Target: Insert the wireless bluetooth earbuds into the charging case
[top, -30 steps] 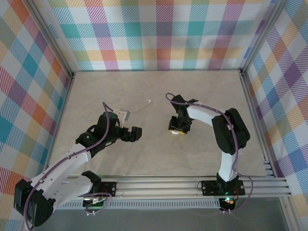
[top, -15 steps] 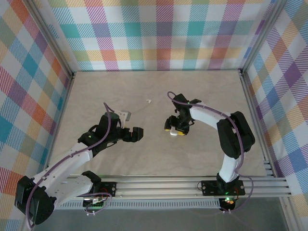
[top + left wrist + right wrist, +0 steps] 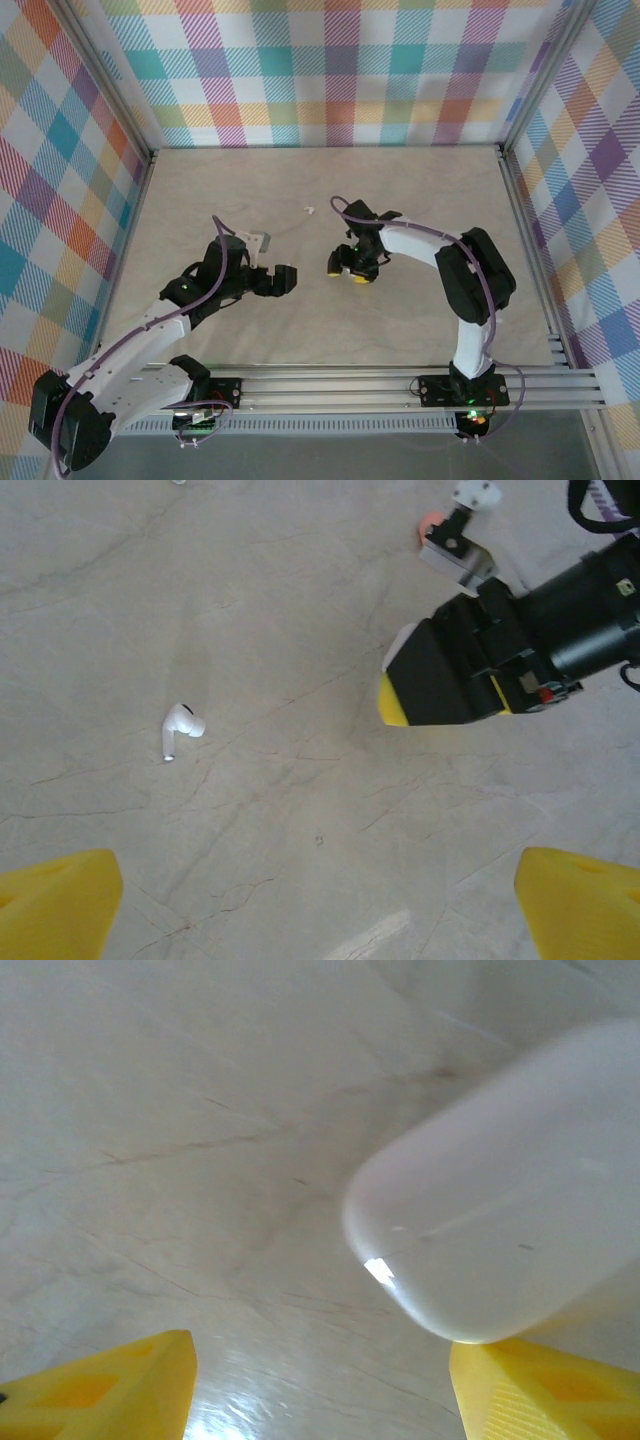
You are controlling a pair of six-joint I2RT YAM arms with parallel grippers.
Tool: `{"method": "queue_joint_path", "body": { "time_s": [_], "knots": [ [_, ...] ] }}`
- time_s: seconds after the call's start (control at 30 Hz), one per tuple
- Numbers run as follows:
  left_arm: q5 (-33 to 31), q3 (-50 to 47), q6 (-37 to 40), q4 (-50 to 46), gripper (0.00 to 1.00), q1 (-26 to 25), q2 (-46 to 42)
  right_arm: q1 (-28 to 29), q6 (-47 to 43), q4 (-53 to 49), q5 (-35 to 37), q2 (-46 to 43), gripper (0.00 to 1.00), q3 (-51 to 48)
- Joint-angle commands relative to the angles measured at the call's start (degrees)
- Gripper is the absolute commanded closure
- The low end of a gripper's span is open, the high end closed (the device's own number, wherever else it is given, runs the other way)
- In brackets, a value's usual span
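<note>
One white earbud [image 3: 180, 725] is all I can make out clearly of the set. It is a tiny glossy bud with a rounded head, a dark spot on that head and a short straight stem ending in a silvery tip, and it lies on its side on the pale, veined table [image 3: 430, 190]. From overhead the earbud [image 3: 309, 210] is a small white fleck at mid-table, a little farther away than both grippers and roughly between them, touching neither. My left gripper [image 3: 271, 261] hovers to the near left of it with its jaws spread wide. In the left wrist view its yellow fingertips [image 3: 60, 905] sit at the bottom corners with bare table between them, so it has hold of nothing. My right gripper [image 3: 345, 268] is low over the table to the right of the left one, apart from the bud. Its wrist view shows the yellow fingers [image 3: 110, 1390] parted. A smooth, white, pebble-shaped charging case [image 3: 500, 1190], blurred by closeness, lies against the finger on the right of that view, with a wide gap to the other. These jaws stand apart and are not clamped on it. The left wrist view catches what looks like that same white case [image 3: 402, 648] beside the right gripper's yellow tip. Past that gripper a small coral-pink shape [image 3: 431, 526] peeks out, too hidden for me to name.
</note>
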Motion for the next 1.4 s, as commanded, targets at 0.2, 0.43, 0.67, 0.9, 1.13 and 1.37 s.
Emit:
{"method": "queue_joint_path", "body": {
  "time_s": [0.2, 0.43, 0.67, 0.9, 1.13, 1.37],
  "knots": [
    [-0.34, -1.43, -0.78, -0.48, 0.0, 0.37, -2.52, 0.82, -6.0, -0.78, -2.84, -4.29, 0.35, 4.72],
    [-0.15, -1.4, -0.71, 0.52, 0.0, 0.37, -1.64, -0.3, -6.82, -22.6, 14.8, -2.62, 0.28, 12.68],
    [0.59, -0.35, -0.06, 1.07, 0.0, 0.37, -0.02, -0.58, 3.17, -15.04, 14.63, 0.42, 0.26, 7.77],
    [0.93, 2.36, 3.7, -2.23, 0.0, 0.37, 2.1, 0.11, 6.71, -12.61, 14.91, 7.49, 0.26, 11.98],
    [1.84, 1.3, 4.7, -1.32, 0.0, 0.37, 2.71, 0.13, 6.72, -14.75, 17.14, 12.11, 0.25, 15.71],
    [1.58, -0.15, 5.26, -0.58, 0.0, 0.37, 2.89, 0.27, 5.9, -15.84, 17.43, 14.24, 0.28, 17.48]
  ]
}}
